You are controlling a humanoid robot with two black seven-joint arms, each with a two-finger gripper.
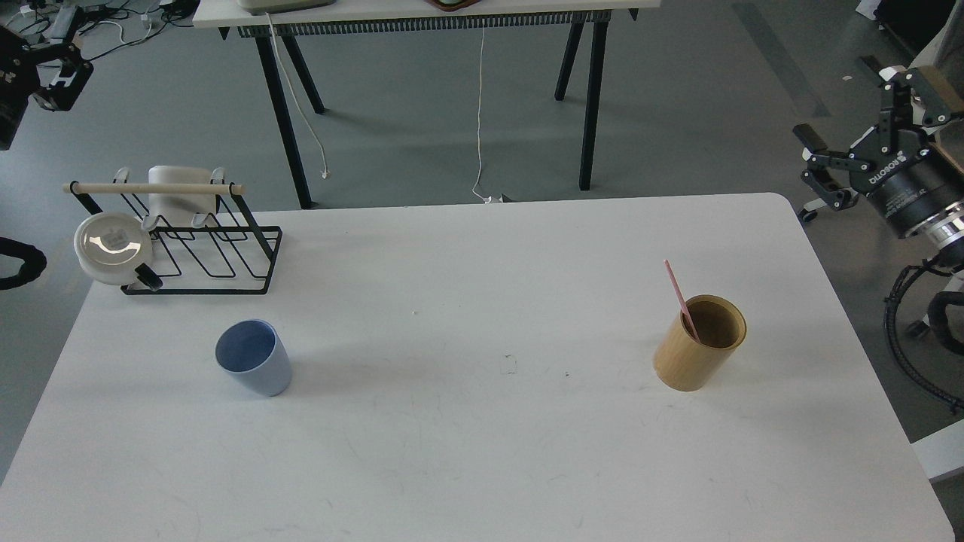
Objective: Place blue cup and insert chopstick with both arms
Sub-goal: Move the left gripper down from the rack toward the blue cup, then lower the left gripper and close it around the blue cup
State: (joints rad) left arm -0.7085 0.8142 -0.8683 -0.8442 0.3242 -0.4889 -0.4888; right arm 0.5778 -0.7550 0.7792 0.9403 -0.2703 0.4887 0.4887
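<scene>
Bare white surface (467,467) fills the near part of the head view, with nothing resting on its front edge. Further in, on the robot's left, stands the small pale blue plastic cup (254,357), upright, handleless and empty. Well apart from it on the right stands a tan wooden cylindrical holder (700,342), and 1 thin pink-red chopstick (681,299) leans inside it, its upper end pointing up and to the left. A black wire rack (203,248) with a pale wooden dowel and a round white dish sits at the far left corner, behind the cup.

Neither arm is over the surface. The right claw (828,167) hovers off the far right edge, its 2 fingers spread wide and holding nothing. The left claw (56,71) is at the upper left corner, dark and partly cut off; how far it is open cannot be told, and nothing is seen in it.

The task looks to be at its start. A sound first step would be for the left arm to descend on the cup from above or the side, gripping the wall below the rim so it stays upright. Meanwhile the right claw should pinch the chopstick high on its exposed part and lift straight along its lean, so the holder is not tipped.
</scene>
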